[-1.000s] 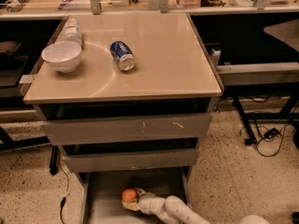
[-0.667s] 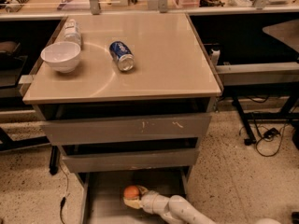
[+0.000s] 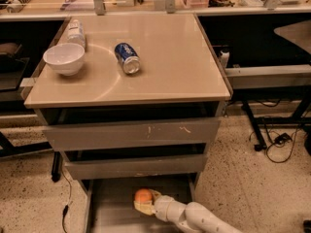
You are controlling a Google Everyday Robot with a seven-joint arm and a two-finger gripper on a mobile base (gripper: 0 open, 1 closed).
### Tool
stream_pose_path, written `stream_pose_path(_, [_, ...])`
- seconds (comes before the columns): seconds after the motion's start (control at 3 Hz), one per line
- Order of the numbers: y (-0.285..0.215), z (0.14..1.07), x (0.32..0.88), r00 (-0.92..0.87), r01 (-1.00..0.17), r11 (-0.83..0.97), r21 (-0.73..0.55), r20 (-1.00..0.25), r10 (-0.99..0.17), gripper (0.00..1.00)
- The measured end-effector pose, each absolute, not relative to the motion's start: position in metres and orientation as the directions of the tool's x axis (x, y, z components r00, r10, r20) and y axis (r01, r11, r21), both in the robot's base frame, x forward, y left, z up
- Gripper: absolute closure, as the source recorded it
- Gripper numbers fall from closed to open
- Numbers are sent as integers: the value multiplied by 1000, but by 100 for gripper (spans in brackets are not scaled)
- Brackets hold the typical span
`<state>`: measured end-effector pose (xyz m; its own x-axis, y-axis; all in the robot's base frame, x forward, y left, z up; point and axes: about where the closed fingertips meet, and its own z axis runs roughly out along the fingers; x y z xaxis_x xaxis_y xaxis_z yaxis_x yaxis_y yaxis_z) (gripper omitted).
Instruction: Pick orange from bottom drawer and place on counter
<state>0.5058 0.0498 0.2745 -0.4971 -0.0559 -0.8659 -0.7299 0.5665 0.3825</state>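
The orange (image 3: 142,195) is in the open bottom drawer (image 3: 109,208), at the foot of the grey cabinet. My gripper (image 3: 146,201) reaches in from the lower right on its white arm. Its pale fingers (image 3: 144,208) sit on either side of the fruit, shut on it. The orange is well above the drawer floor, near the middle of the tray. The beige counter (image 3: 165,67) tops the cabinet, well above the gripper.
On the counter stand a white bowl (image 3: 63,58) at the left, a plastic bottle (image 3: 76,31) behind it, and a blue soda can (image 3: 127,58) lying on its side. The two upper drawers (image 3: 131,135) overhang the bottom one. Cables (image 3: 274,142) lie on the floor at right.
The orange has shifted up and to the right together with the gripper holding it. The arm has drawn back a little toward the right.
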Motion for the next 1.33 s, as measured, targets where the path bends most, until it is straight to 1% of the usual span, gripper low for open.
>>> stream_pose_path(0.33, [35,314,503,-511,-713,581,391,-858,-50,100])
stream_pose_path(0.67, [21,358,505,-514,-710,595,378,-855,-70,100])
stream_pose_path(1.0, [10,403,511,-493,-721,605,337,-863,-107,100])
stream_pose_path(1.33, [10,403,511,-493,-721,605,337,-863,-107,100])
